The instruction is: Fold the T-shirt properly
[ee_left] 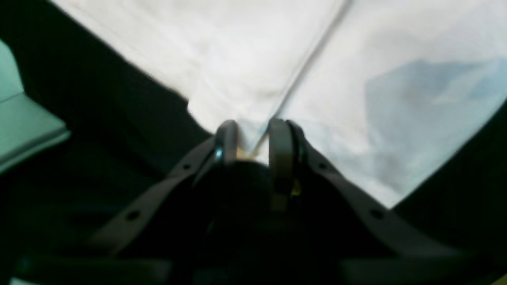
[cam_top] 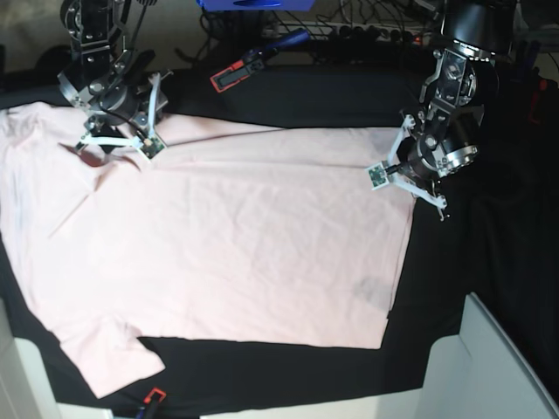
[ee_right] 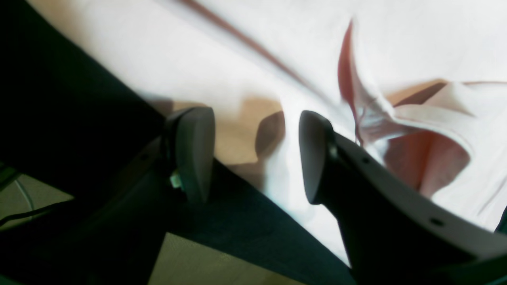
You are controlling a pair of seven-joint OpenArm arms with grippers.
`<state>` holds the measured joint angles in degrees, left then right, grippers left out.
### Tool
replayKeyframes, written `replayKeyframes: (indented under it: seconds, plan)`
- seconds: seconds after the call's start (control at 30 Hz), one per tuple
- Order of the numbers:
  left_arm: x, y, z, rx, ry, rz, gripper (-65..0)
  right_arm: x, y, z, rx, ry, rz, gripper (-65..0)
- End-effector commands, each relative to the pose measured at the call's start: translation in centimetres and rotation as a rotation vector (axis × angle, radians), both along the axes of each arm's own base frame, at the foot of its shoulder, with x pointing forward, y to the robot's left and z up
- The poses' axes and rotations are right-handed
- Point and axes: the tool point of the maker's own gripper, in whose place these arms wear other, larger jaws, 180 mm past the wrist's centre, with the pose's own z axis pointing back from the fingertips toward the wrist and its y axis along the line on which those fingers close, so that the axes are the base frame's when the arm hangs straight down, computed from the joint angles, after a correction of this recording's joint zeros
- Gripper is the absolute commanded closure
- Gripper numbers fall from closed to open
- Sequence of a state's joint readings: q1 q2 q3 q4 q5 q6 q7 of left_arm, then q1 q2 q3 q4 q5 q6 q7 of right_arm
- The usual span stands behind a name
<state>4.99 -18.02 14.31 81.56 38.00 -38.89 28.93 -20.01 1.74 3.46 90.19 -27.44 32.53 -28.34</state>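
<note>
The T-shirt [cam_top: 218, 253] lies spread plain side up on the black worktop [cam_top: 306, 375], its long axis running across the base view. At its far edge, the left tool [ee_left: 253, 136] stands part open around the hem corner; the right tool [ee_right: 257, 154] stands apart over the collar end.

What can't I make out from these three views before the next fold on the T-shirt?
- Base view: the T-shirt lies plain side up, so its underside is hidden.
- Base view: the left edge of the shirt is cut off by the frame.
- Left wrist view: blurred; the left gripper stands at the hem, but a firm pinch is unclear.
- Right wrist view: the right gripper is open near the collar; overexposure washes out the cloth.
</note>
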Motion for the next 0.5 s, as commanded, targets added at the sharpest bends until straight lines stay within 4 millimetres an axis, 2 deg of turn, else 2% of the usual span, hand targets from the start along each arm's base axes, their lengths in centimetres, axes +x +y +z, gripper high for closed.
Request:
replayKeyframes:
  seconds: [0.0, 0.23, 0.47]
  plan:
    - [0.8, 0.4, 0.7, 0.011, -0.028, 0.004, -15.3, 0.8, -0.1, 0.6, -0.001, -0.032, 0.002, -32.4]
    - [1.3, 0.0, 0.8, 0.001, -0.033, 0.006, -15.5, 0.8, -0.1, 0.6, -0.001, -0.032, 0.002, -32.4]
    - [2.2, 0.8, 0.4, 0.016, -0.022, 0.024, -14.9, 0.8, -0.1, 0.6, -0.001, -0.032, 0.002, -32.4]
